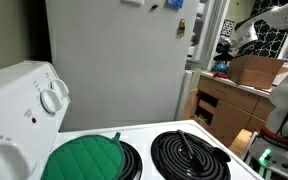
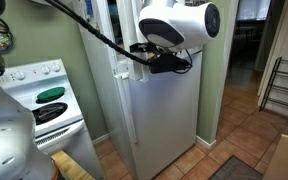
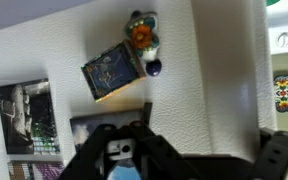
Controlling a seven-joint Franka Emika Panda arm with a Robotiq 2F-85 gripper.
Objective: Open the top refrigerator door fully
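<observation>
1. In the wrist view the gripper [image 3: 206, 128] has its jaws parted. Only bare white panel shows between them, so it is released and grasps nothing.
2. In an exterior view the gripper [image 2: 152, 58] hangs below the arm's big white joint, close against the upper front of the refrigerator [image 2: 166, 110]. I cannot tell whether it touches.
3. Ahead of it in the wrist view, a blue card [image 3: 112, 72] and a colourful magnet [image 3: 142, 35] sit on the white panel, just beside each other.
4. The top refrigerator door [image 1: 198, 35] shows in an exterior view as a narrow upright white slab at the front edge of the wide side panel [image 1: 114, 60]. How far it is swung out I cannot tell.
5. Beside the refrigerator stands a white stove [image 1: 144, 133]. A green pot holder [image 1: 84, 158] lies on one coil, next to a coil burner [image 1: 189, 155] with a black utensil on it.
6. Beyond the door, a cardboard box [image 1: 254, 70] rests on a wooden cabinet [image 1: 219, 105].
</observation>
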